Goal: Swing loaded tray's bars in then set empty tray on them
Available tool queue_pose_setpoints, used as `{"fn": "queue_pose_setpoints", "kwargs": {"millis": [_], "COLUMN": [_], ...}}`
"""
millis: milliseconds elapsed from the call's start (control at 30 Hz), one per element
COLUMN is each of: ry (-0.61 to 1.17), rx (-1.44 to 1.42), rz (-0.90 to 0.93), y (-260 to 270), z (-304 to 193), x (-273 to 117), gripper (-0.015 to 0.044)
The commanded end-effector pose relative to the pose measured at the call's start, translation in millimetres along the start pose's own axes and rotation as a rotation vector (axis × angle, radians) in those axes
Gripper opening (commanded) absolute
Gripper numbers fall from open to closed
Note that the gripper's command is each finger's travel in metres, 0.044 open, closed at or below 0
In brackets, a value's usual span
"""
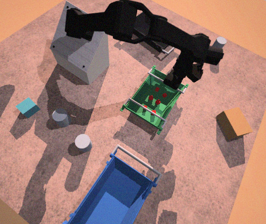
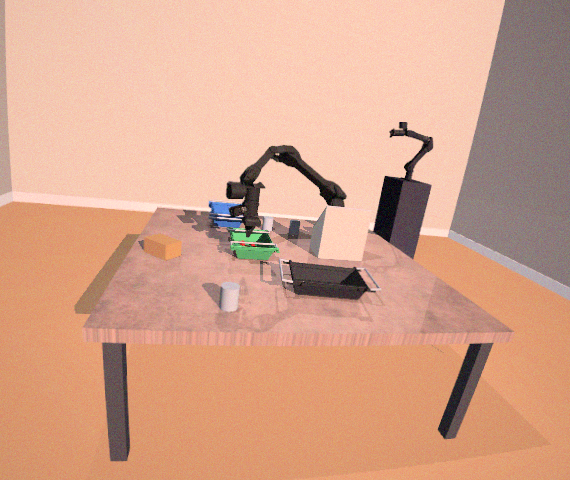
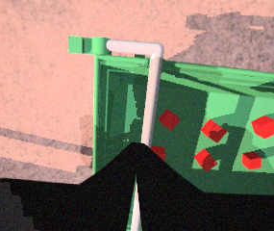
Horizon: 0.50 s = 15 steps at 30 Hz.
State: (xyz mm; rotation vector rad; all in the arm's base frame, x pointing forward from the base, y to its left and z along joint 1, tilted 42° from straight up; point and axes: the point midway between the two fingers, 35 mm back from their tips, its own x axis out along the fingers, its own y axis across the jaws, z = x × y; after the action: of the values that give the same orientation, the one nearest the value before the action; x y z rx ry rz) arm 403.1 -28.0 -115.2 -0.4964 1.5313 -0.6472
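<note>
The green loaded tray (image 1: 160, 108) (image 2: 254, 253) (image 3: 96, 120) holds several small red blocks (image 1: 150, 97) (image 3: 264, 127). One bar (image 1: 156, 74) (image 3: 152, 96) lies in over its top at the end toward the black tray. The other bar (image 1: 140, 105) also lies in across the top. My gripper (image 1: 171, 84) (image 2: 248, 232) (image 3: 137, 149) points down, shut and empty, just above the first bar. Its fingers hide part of that bar. A black empty tray (image 2: 332, 289) and a blue empty tray (image 1: 108, 207) (image 2: 226, 208) stand on either side.
An orange block (image 1: 238, 121) (image 2: 161, 246) stands beside the green tray. Grey cylinders (image 1: 83, 141) (image 1: 61, 117) (image 2: 229, 297) and a teal block (image 1: 28, 106) stand around. A big pale box (image 1: 96, 58) (image 2: 344, 232) stands near the arm's base.
</note>
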Motion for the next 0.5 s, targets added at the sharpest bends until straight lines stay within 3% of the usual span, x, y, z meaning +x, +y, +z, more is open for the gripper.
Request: {"fn": "queue_pose_setpoints", "kwargs": {"millis": [0,267,467], "ry": [0.000,0.000,0.000], "rx": [0.000,0.000,0.000], "rz": [0.000,0.000,0.000], "y": [0.0,0.0,0.0], "z": [0.0,0.0,0.0], "x": [0.0,0.0,0.0], "gripper": [0.0000,0.0000,0.0157]}}
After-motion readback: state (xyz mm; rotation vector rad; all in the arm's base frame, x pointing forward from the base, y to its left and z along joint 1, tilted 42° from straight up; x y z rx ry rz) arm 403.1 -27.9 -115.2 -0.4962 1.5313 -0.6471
